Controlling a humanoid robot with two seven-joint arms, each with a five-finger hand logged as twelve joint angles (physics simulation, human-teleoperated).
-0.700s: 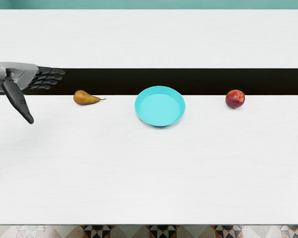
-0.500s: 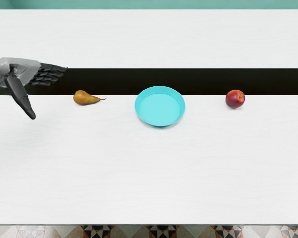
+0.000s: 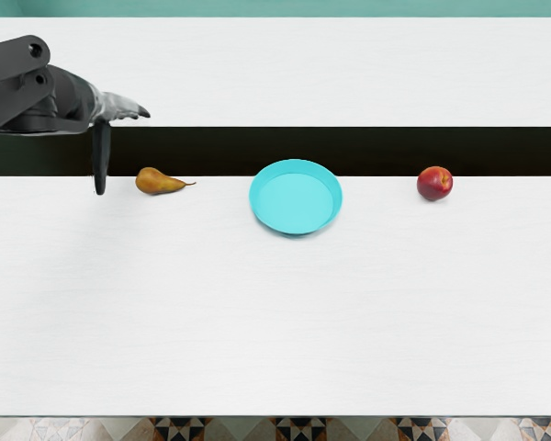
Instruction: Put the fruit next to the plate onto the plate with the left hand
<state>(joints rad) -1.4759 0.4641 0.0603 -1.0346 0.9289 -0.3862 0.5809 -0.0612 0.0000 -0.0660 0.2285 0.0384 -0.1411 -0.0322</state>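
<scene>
A brown-yellow pear (image 3: 158, 181) lies on its side on the white table, left of the cyan plate (image 3: 296, 197), stem pointing toward the plate. A red apple (image 3: 434, 183) sits to the plate's right. My left hand (image 3: 110, 124) comes in from the upper left and hovers just up and left of the pear. Its fingers are extended and close together, the thumb (image 3: 100, 158) hanging straight down beside the pear without touching it. The hand holds nothing. The right arm is out of view.
A dark gap (image 3: 349, 150) runs across the table behind the fruit and plate. The white tabletop (image 3: 275, 312) stretches wide in front of them.
The left hand has risen and moved right toward the pear, rotating so the thumb now points straight down. Pear, plate and apple have not moved.
</scene>
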